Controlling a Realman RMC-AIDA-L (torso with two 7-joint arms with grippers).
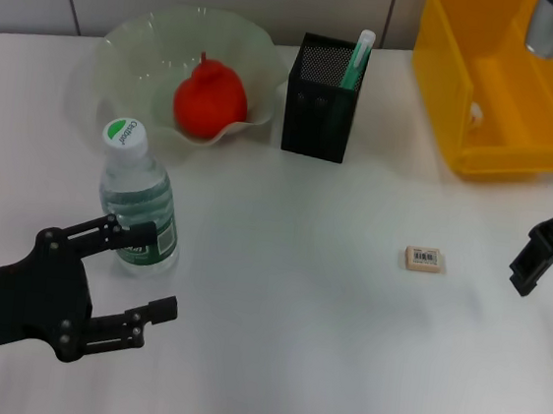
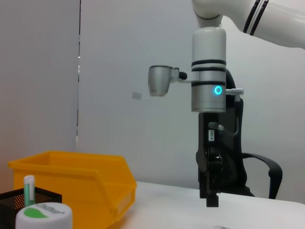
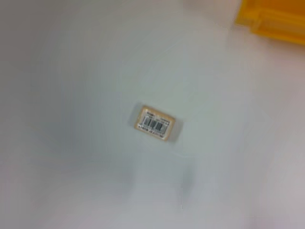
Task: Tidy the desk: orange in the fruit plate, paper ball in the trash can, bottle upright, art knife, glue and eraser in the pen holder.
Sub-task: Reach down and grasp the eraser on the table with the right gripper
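The eraser [image 1: 423, 259] lies flat on the white desk [image 1: 324, 321], label up, right of centre in the head view, apart from everything else. At the right edge the right gripper [image 1: 538, 262] hovers beside it, partly open. Lower left, the left gripper [image 1: 140, 277] is spread wide, holding nothing, just beside the upright bottle [image 1: 138, 202]. Farther back, the orange [image 1: 209, 101] sits in the fruit plate [image 1: 122, 72], a green-capped stick [image 1: 356, 60] stands in the pen holder [image 1: 319, 113], and the trash can [image 1: 501, 92] fills the upper right.
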